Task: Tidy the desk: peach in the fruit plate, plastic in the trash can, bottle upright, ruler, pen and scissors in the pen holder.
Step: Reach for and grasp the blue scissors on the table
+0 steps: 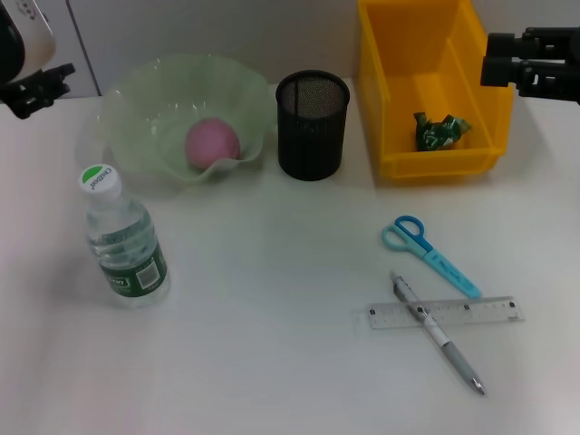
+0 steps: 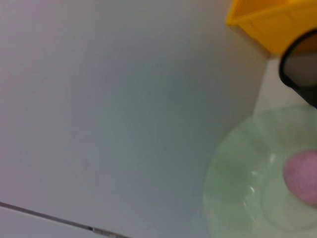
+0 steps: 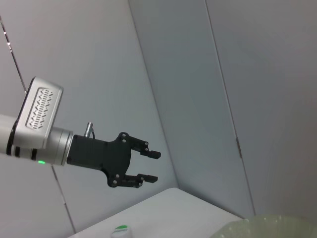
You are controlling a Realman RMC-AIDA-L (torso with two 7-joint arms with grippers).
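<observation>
While parked high, left end effector (image 3: 148, 166) parted and empty; right end effector (image 1: 494, 68) empty too, whether parted unclear.

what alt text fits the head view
A white desk with a peach in a green fruit plate, an upright bottle, an empty black pen holder, and scissors, pen and ruler lying loose. Green plastic sits in the yellow bin.
</observation>
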